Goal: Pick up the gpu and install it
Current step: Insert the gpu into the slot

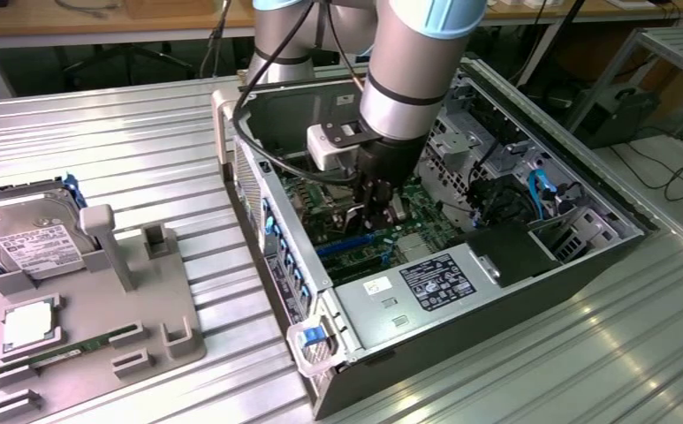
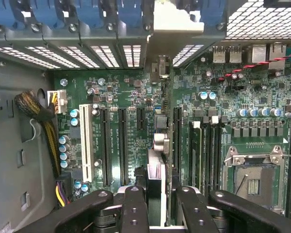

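1. The arm is reaching down into the open computer case (image 1: 577, 256), which is lying on its side on the ribbed metal surface (image 1: 117, 141). The tool (image 1: 376, 212) is sitting low over the motherboard (image 2: 121, 92), near the centre of the exterior view.

2. In the wrist view the tool (image 2: 155, 206) is gripping the gpu (image 2: 156, 174) edge-on: the two black fingers (image 2: 133, 211) are pressing against either side of the thin card, with its pale metal bracket (image 2: 177, 24) running up toward the case's rear slot openings at twelve o'clock.

3. The gpu is standing upright, lined up along the run of the long black expansion slots (image 2: 122, 145). It is sitting between the slots near the white slot (image 2: 86, 143) and the memory sockets beside the processor socket (image 2: 254, 182), which is lying at about four o'clock.

4. Judging progress: the pick-up is done, and the card is already inside the case at slot level. Whether its edge connector is fully seated cannot be told, since the card itself is hiding the slot beneath it.

5. What appears left is confirming the seating and letting go; the tool is not yet releasing.

6. At about eight o'clock in the exterior view, the grey parts holder (image 1: 94, 327) is carrying a silver hard drive (image 1: 29, 238) and a slim memory stick (image 1: 64, 352), both well apart from the case.
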{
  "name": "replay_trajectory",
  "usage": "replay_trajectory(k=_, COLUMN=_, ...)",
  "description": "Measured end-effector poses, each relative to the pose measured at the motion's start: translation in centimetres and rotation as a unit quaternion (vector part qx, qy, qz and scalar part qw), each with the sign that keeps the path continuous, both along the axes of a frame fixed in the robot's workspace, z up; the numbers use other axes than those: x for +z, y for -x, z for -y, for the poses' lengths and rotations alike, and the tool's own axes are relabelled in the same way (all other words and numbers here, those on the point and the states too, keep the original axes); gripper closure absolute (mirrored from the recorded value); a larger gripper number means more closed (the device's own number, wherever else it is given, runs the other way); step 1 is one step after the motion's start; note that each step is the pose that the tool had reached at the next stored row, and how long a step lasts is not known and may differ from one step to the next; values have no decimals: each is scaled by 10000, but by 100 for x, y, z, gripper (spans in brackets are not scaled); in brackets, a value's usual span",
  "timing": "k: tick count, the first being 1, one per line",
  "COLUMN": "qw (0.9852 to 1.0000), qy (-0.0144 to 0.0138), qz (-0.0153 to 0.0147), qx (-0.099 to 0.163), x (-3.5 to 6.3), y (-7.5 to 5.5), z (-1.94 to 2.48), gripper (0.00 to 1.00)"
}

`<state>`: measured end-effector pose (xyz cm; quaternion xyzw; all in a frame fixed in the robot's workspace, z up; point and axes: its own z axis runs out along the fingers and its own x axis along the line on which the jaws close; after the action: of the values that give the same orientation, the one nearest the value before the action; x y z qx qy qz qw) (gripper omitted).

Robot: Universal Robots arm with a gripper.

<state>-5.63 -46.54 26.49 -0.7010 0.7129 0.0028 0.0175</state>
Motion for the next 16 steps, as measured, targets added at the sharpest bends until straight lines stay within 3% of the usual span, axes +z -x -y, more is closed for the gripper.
replay_trajectory(k=16, qw=10000, qy=-1, qz=0, qx=-10, x=-120, y=57, z=2, gripper=72)
